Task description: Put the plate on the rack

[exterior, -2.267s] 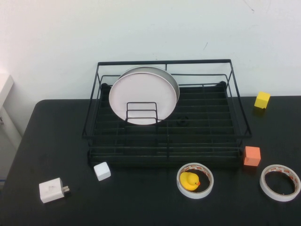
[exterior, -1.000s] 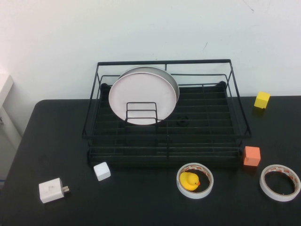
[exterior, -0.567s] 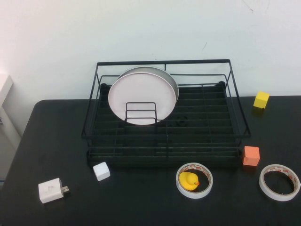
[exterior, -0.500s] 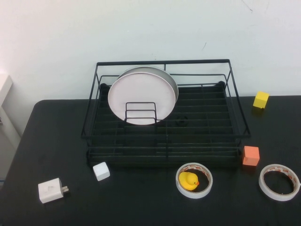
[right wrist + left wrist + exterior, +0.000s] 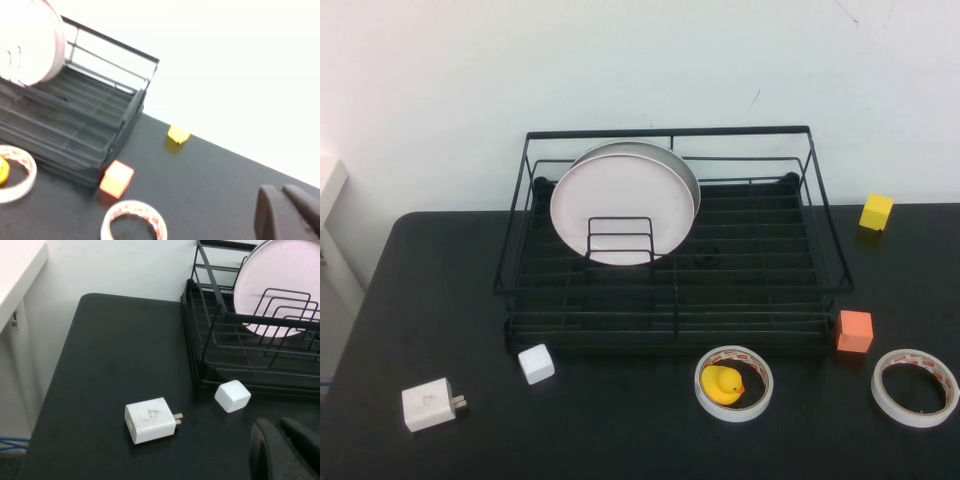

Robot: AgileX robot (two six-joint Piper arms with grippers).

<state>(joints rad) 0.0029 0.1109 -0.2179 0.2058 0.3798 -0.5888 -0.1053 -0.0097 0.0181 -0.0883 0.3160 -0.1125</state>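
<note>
Black covers the table (image 5: 440, 290), and on it sits the rack (image 5: 670, 290), a black wire frame with tall railed sides standing toward the back, near the pale wall. Inside the rack's left half the plate (image 5: 620, 205), pale pink and matte, stands upright on its edge, leaning back against a grey-white plate (image 5: 685, 170) behind it; a small upright wire divider (image 5: 620, 240) rises just in front of the pink plate's lower part.

Two rolls of tape come next in size. One tape ring (image 5: 735, 383) lies flat just in front of the rack, with a yellow rubber duck (image 5: 722, 384) sitting inside its hole. The second tape ring (image 5: 915, 387) lies well to the right, near the table's front right corner.

A white charger plug (image 5: 430, 404) rests at the front left, prongs pointing right. An orange cube (image 5: 855, 331) sits just beside the rack's front right corner, a white cube (image 5: 536, 363) near its front left corner, and a yellow cube (image 5: 877, 211) at the back right, apart from the rack.

Neither arm shows from above. The left gripper (image 5: 285, 450) hovers over the table's front left, near the white cube; its dark fingers lie close together and hold nothing. The right gripper (image 5: 285, 212) hangs over the table's right side, fingers likewise nearly together and empty.
</note>
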